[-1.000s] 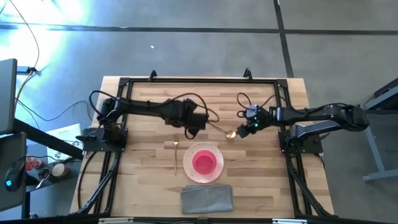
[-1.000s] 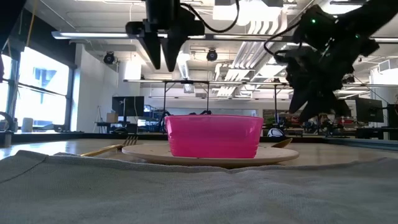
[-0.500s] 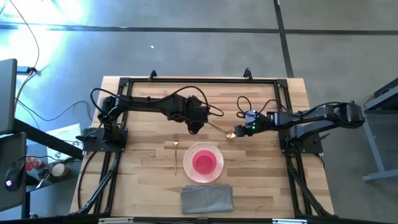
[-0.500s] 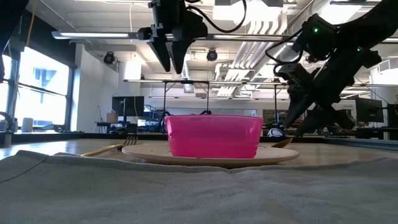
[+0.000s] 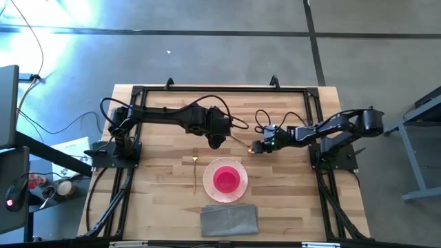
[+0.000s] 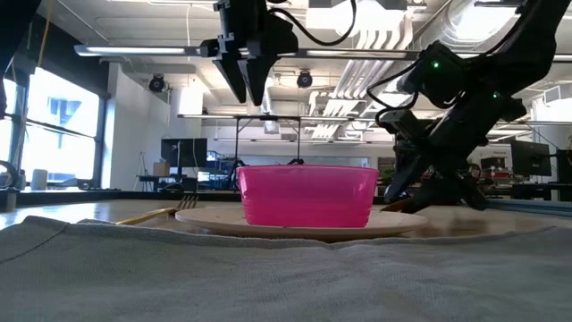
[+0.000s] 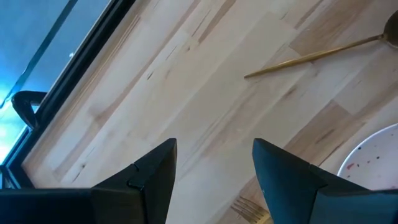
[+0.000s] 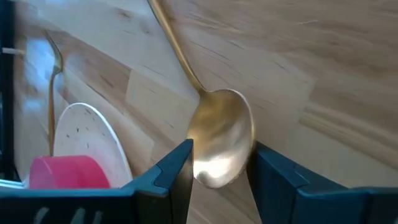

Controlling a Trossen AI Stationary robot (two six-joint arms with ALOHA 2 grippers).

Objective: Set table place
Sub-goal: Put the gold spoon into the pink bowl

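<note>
From above, the tabletop carries one speckled plate with one pink bowl sitting in it, one gold fork lying just beside the plate on the left arm's side, one gold spoon lying apart behind the plate, and one grey folded cloth at the near edge. The left gripper hangs near the spoon's handle end, while the right gripper is down at the spoon's bowl end. From tabletop level, the bowl stands centred on the plate, the left gripper hovers high above it with fingers apart, and the right gripper reaches down low behind the plate. The left wrist view shows its fingers spread and empty over bare wood, the spoon handle well ahead of them. The right wrist view shows its fingers open, straddling the spoon's bowl; whether they touch it is hard to tell. The spoon looks light, stiff, thin and slippery, lying flat, so pinching the raised bowl edge or the neck should hold better than the handle.
</note>
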